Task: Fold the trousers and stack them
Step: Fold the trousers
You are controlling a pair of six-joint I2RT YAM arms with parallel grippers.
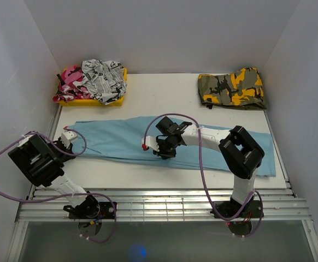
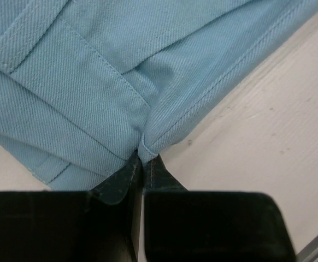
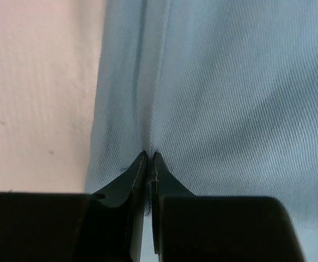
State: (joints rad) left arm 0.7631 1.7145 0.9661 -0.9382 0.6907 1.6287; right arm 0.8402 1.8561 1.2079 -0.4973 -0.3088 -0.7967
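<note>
Our left claw (image 2: 143,164) pinches the trousers (image 1: 115,139) at one end, right claw (image 3: 149,157) pinches mid-length; their length runs on past the right claw.

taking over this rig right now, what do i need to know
Grippers: the left gripper is shut on a corner of the trousers at their left end. The right gripper is shut and seems to pinch a crease near their middle, by the near edge.
Trousers: spread flat at full length across the table.
Done: this pair is folded lengthwise. A folded camouflage pair lies back right.
Left: finish folding the trousers, then stack them. Crumpled clothes sit in the yellow tray back left.
</note>
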